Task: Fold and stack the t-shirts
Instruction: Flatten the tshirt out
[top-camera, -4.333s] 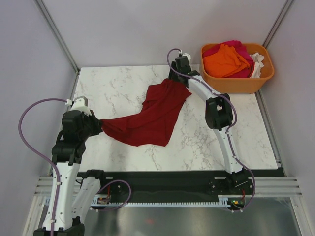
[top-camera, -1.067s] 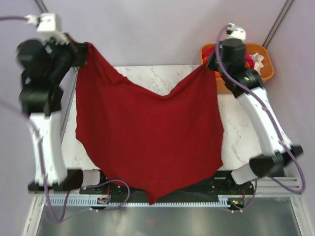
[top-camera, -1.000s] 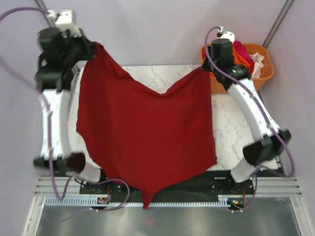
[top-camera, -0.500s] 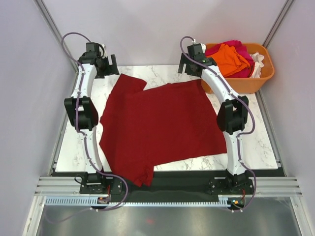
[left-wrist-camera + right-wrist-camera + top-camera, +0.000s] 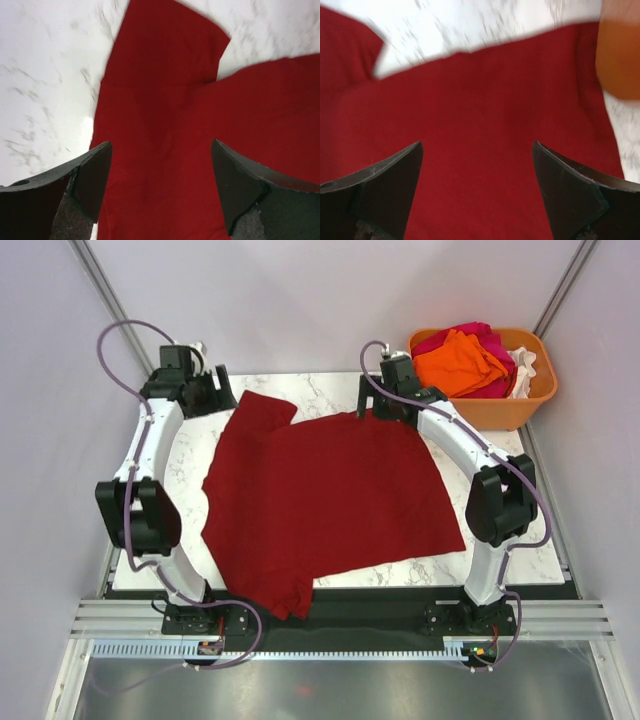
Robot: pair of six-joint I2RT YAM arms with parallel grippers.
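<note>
L gripper & R gripper wide open, empty, over far edge of dark red t-shirt; just released, now spread flat, so folding can start.

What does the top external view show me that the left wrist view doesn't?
Only top external: the whole dark red t-shirt spread out, its near corner over the table edge, plus the orange tub holding the other shirts at the far right. Only left wrist: the left pincer up close, open and empty above the cloth. Both: the shirt's far-left sleeve lying on the marble table.
</note>
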